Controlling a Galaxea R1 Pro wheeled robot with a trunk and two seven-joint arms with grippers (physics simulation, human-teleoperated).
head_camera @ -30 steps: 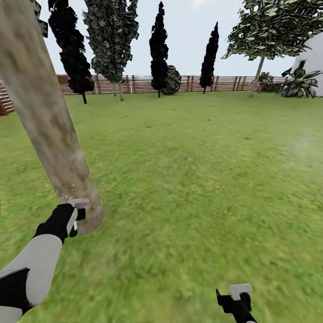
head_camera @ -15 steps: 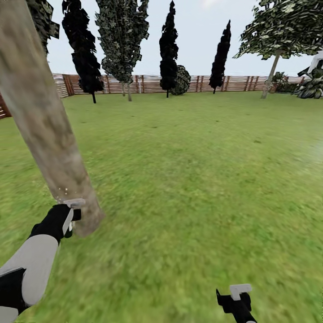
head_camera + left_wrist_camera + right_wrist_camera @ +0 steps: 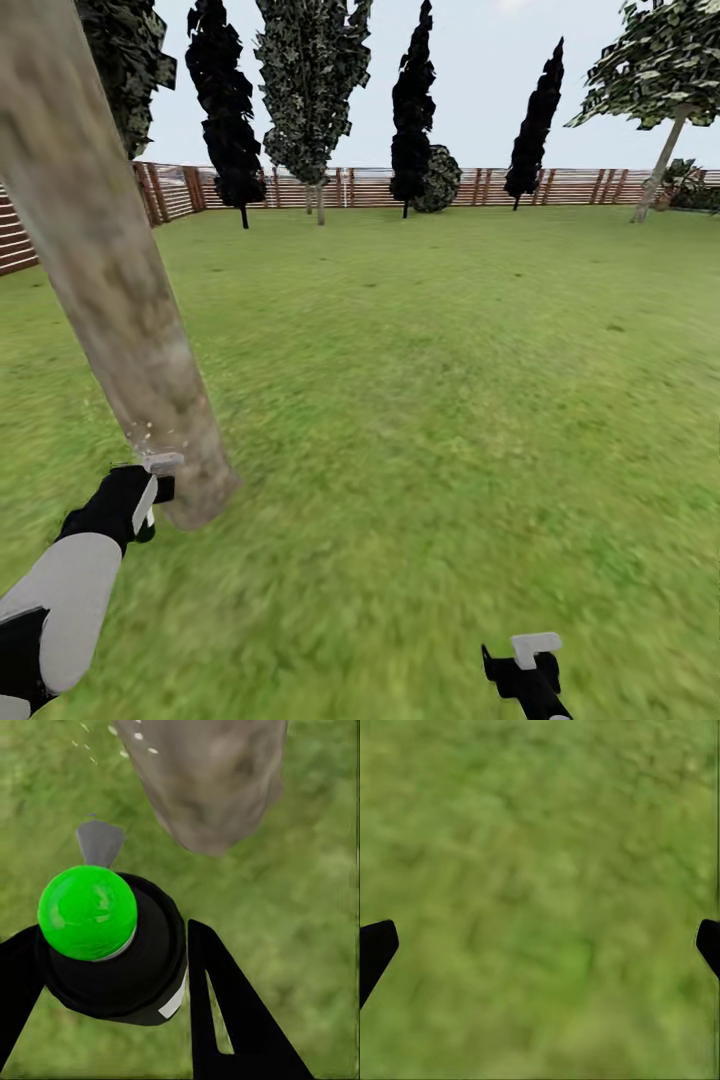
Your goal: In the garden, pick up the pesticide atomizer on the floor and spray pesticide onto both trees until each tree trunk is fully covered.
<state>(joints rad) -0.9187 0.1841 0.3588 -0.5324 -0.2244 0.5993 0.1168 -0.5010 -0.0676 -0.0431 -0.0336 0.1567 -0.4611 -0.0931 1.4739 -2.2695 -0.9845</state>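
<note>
Fingers (image 3: 225, 1012) of our left gripper (image 3: 105, 990) hug the pesticide atomizer (image 3: 112, 945), right beside the near tree trunk (image 3: 120, 300). White pesticide specks (image 3: 135, 735) fly at it. Our right gripper (image 3: 540, 945) hangs wide apart over grass. We should aim slowly along the trunk

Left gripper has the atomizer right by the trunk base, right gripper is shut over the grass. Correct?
Not quite. The right gripper is open: the right wrist view shows its fingertips far apart with bare grass between them. The rest holds: the left gripper is clamped on the green-topped atomizer, close to the tree trunk near its base.
</note>
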